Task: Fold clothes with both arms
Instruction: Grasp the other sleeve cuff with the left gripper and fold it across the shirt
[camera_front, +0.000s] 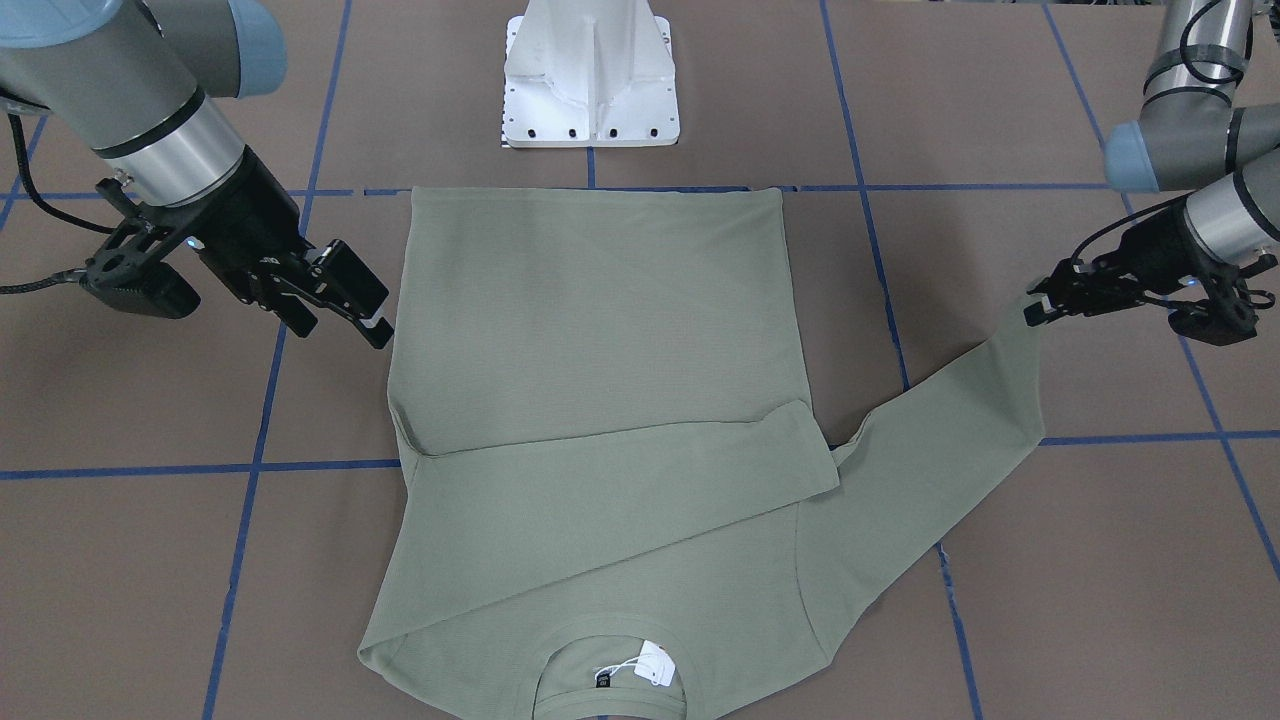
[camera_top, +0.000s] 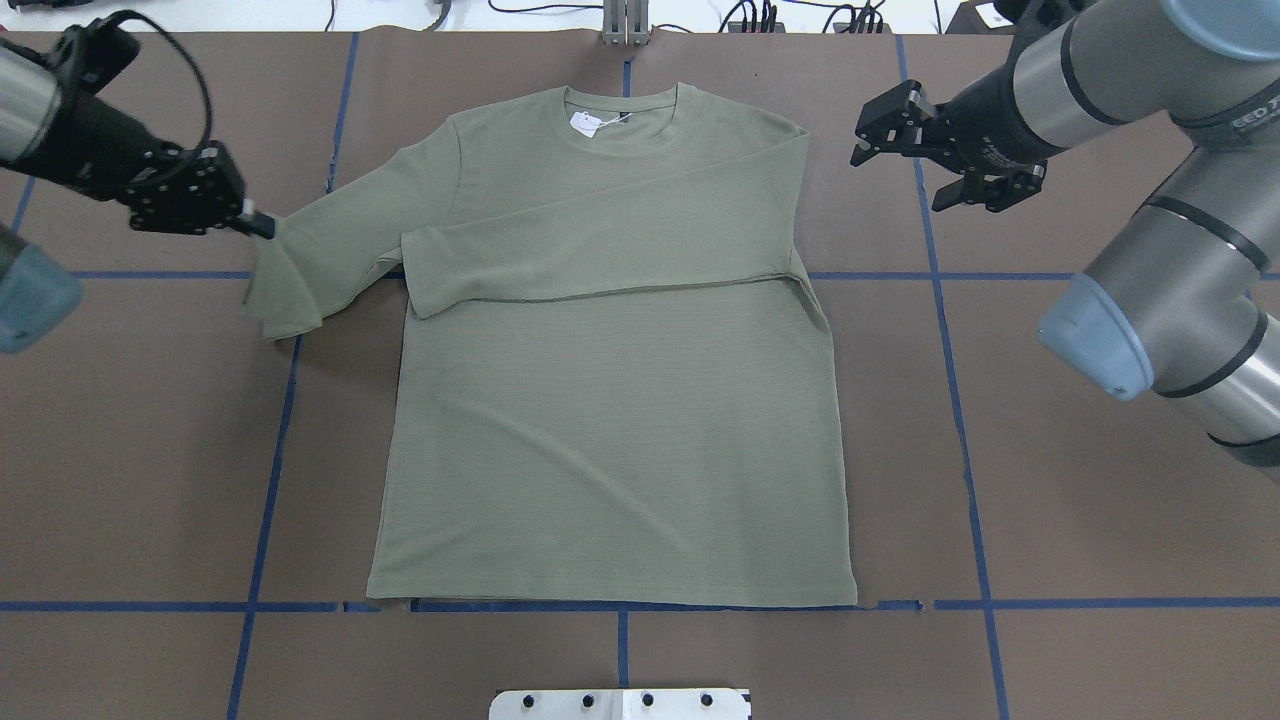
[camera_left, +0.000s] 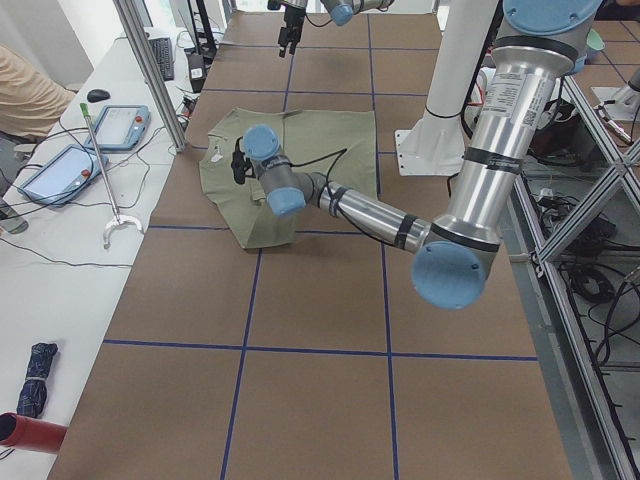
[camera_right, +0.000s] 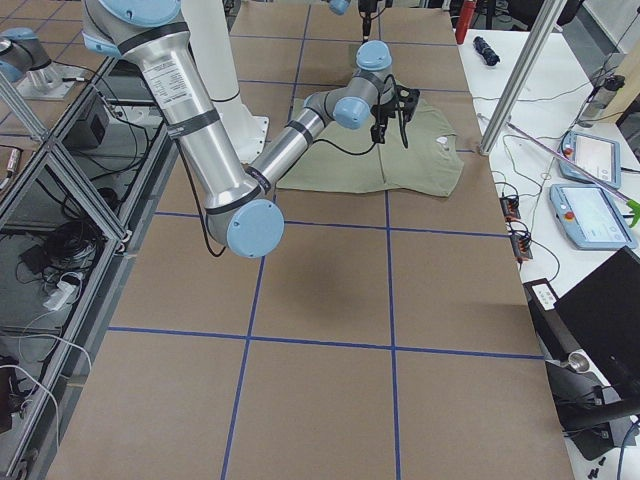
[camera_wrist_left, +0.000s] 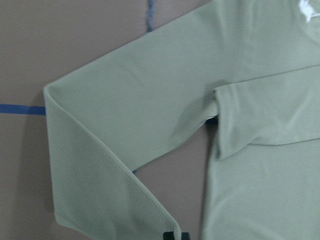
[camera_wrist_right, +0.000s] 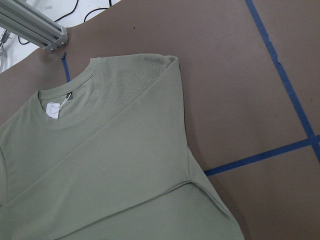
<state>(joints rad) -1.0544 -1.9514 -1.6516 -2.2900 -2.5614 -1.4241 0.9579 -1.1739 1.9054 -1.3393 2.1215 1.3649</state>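
The sage-green shirt (camera_top: 610, 420) lies flat on the brown table, collar and white hang tag (camera_top: 585, 122) at the far edge. One sleeve (camera_top: 600, 250) is folded across the chest. The other sleeve (camera_top: 310, 240) stretches out to the side, and my left gripper (camera_top: 262, 225) is shut on its cuff (camera_front: 1030, 330), lifting it well off the table. My right gripper (camera_top: 897, 178) hovers open and empty just beyond the shirt's opposite shoulder, also seen as the right gripper (camera_front: 345, 328) beside the shirt's edge. In the left wrist view the held sleeve (camera_wrist_left: 125, 125) shares the frame with the shirt's body and bare table.
The white pedestal base (camera_front: 590, 80) stands at the robot's side of the table beyond the shirt's hem. Blue tape lines (camera_top: 950, 330) grid the brown surface. Side benches hold teach pendants (camera_left: 120, 125), and a metal post (camera_left: 150, 70) rises near the collar end.
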